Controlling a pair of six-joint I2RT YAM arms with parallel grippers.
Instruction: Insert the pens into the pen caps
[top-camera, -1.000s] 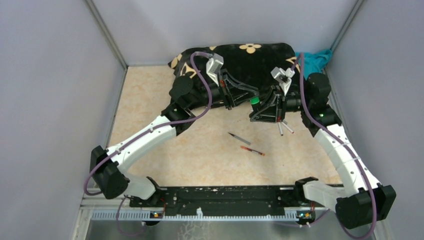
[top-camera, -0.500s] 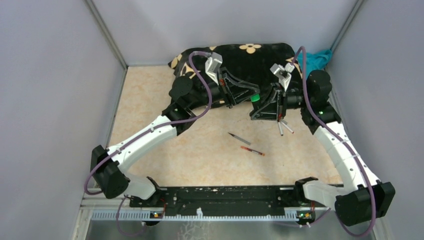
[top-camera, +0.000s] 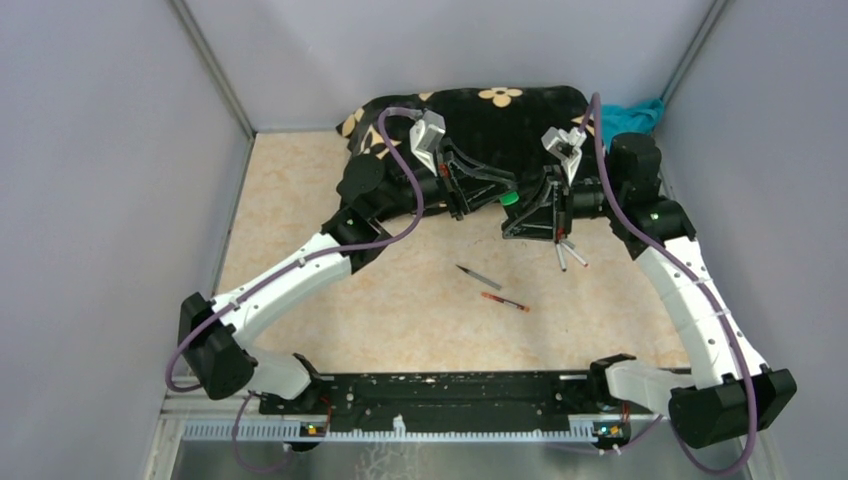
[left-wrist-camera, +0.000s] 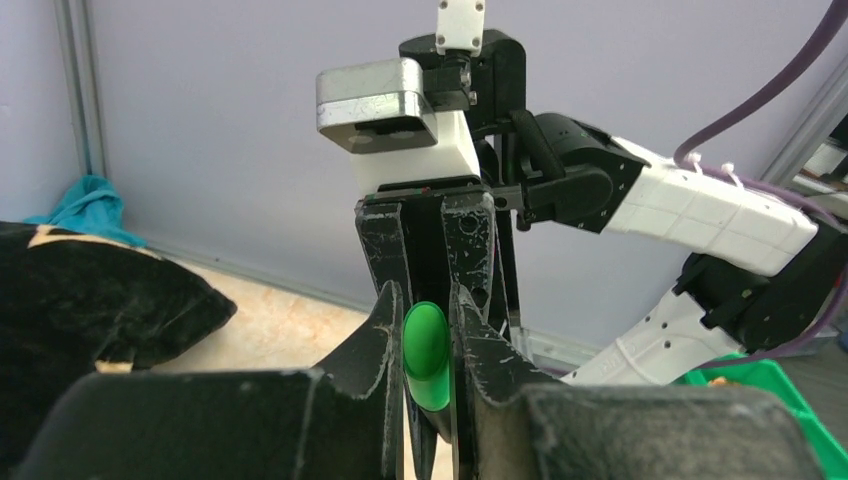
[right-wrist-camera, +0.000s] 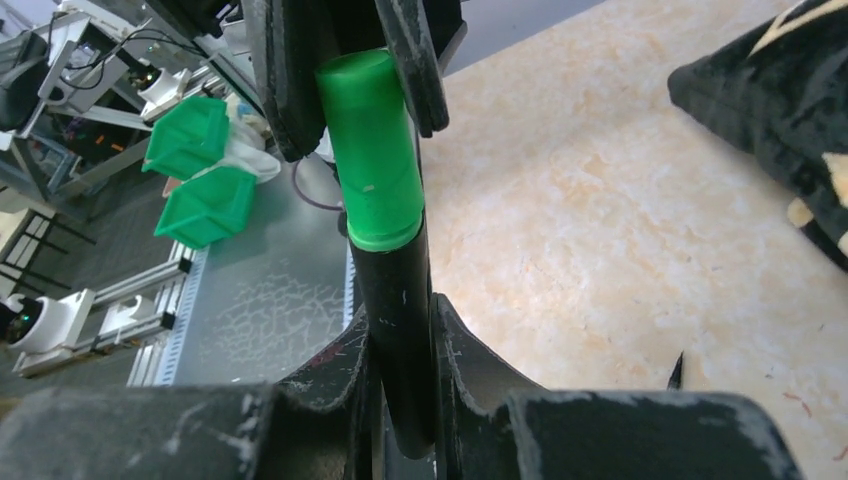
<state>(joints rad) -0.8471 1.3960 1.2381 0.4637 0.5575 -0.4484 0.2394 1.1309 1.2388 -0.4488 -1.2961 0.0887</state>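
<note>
With my left gripper (left-wrist-camera: 428, 330) I am pinching the green cap (left-wrist-camera: 427, 355), fingers tight on its sides, up in the air in front of the flowered black cloth (top-camera: 500, 120). The cap is sitting over the end of the black marker (right-wrist-camera: 395, 300), its rim ringing the barrel. I judge the two are joined, though I cannot tell whether it is pushed fully home. With my right gripper (right-wrist-camera: 400, 340) I am clamping the marker's barrel from the opposite side.

So I am finishing one pairing, and most of the job is waiting. On the table (top-camera: 300, 200) below, a grey pen (top-camera: 478, 276), a red pen (top-camera: 504, 301) and two white pens (top-camera: 565, 255) are lying loose and bare. I am seeing no other caps.
</note>
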